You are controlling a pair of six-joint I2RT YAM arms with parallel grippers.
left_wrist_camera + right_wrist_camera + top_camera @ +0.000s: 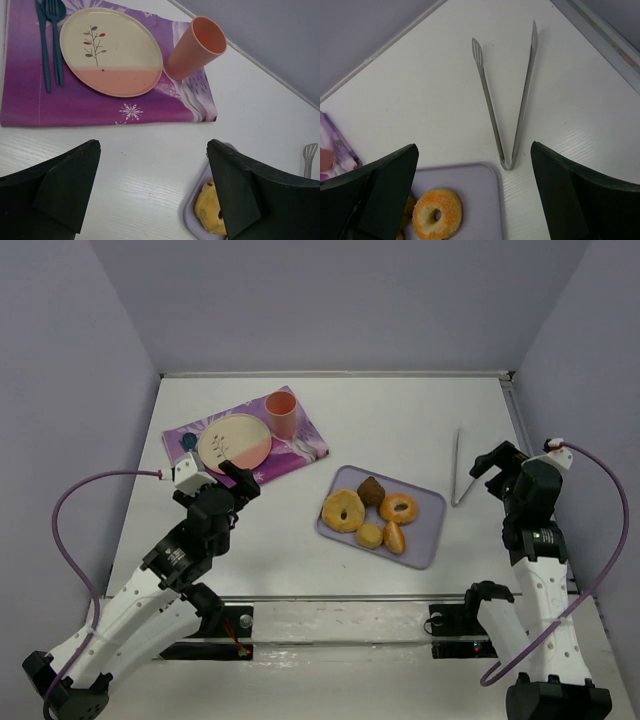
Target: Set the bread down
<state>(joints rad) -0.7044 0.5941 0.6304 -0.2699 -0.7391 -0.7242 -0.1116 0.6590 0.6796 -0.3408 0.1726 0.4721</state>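
Bread (394,537) lies on lilac tray (428,530) with 4 pastries (344,510).

The bread (394,537) lies on the tray (425,530), just beside a bun (369,535), with a doughnut (399,508) beyond it.

I work over a white table (400,430) with a faint wood grain. It is boxed in on three sides by plain lavender-grey walls: a back wall (340,300), a left wall (60,390) and a right wall (590,350). A pale strip (330,373) runs where the back wall meets the tabletop. A grey rail (340,602) crosses the near edge. The light is soft and even, and shadows are faint.
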